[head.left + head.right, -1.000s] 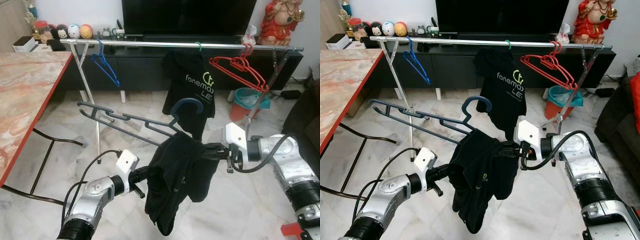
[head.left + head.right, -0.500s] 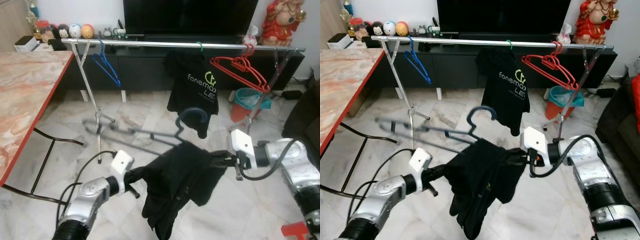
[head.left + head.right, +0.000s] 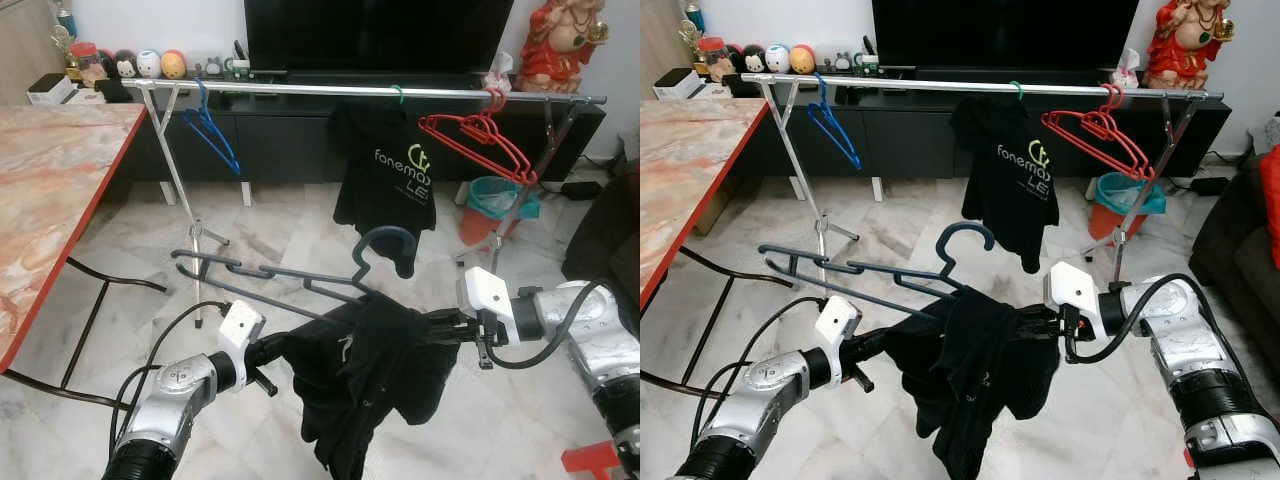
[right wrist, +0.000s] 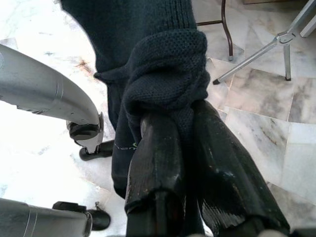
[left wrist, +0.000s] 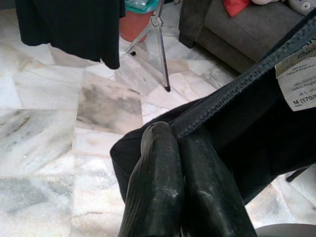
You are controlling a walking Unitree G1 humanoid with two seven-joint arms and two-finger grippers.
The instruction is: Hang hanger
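Left eye view: both arms reach forward over a pale marble floor [image 3: 260,215], holding a black garment [image 3: 375,375] between them. The left gripper [image 3: 278,350] is clamped on the garment's left edge; in the left wrist view its two black fingers [image 5: 158,187] are pressed together on a ribbed dark hem, a white size label just beside. The right gripper [image 3: 440,325] pinches the garment's right side; the right wrist view shows its fingers [image 4: 158,163] closed around a bunched fold of dark knit fabric.

A dark blue-grey hanger [image 3: 285,278] sits partly in the garment. Its hook [image 3: 385,243] sticks up above the cloth, and its long notched arm juts out to the robot's left, tilted, free in the air. The hanger's other arm is hidden under the fabric. Most of the garment sags in a heap below the grippers.

Behind is a silver clothes rail [image 3: 300,90] on tripod legs. On it hang a blue hanger [image 3: 212,128] towards the left, a black printed T-shirt [image 3: 385,165] in the middle and a bundle of red hangers [image 3: 475,140] on the right. The held hanger is well apart from the rail, lower and nearer the robot.

A red-edged marble table [image 3: 50,190] is on the left. A black TV cabinet [image 3: 290,140] stands behind the rail.
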